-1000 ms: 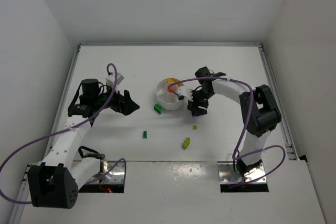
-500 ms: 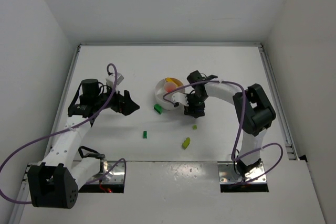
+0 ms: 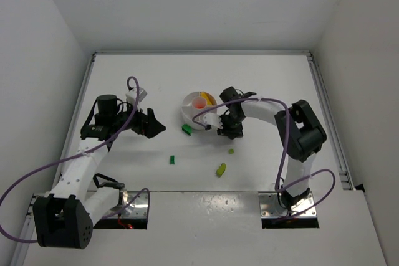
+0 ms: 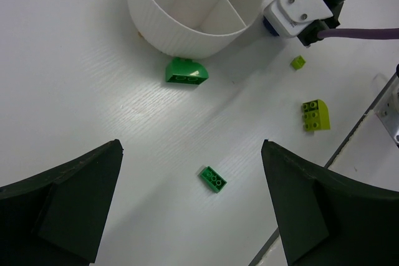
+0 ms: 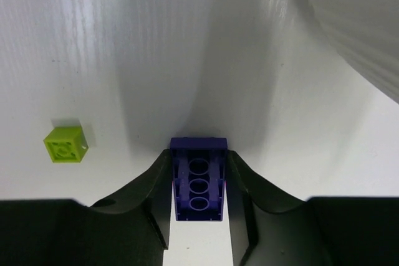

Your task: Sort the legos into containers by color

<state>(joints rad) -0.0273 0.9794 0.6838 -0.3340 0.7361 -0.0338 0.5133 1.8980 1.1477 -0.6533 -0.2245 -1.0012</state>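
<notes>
Dk purple brick beside white dish; green bricks, lime bricks lie apart.

text: none legible | labels: none | brands: none | numbers: none | signs: none

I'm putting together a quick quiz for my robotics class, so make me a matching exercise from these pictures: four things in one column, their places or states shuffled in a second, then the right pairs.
Things
1. purple brick
2. dark green sloped brick
3. left hand
4. flat green brick

Places or states
A. open, holding nothing
B. on the table, right beside the white dish
C. between the fingers of the right hand
D. alone on the table, away from the dish

Pairs: 1-C, 2-B, 3-A, 4-D
</notes>
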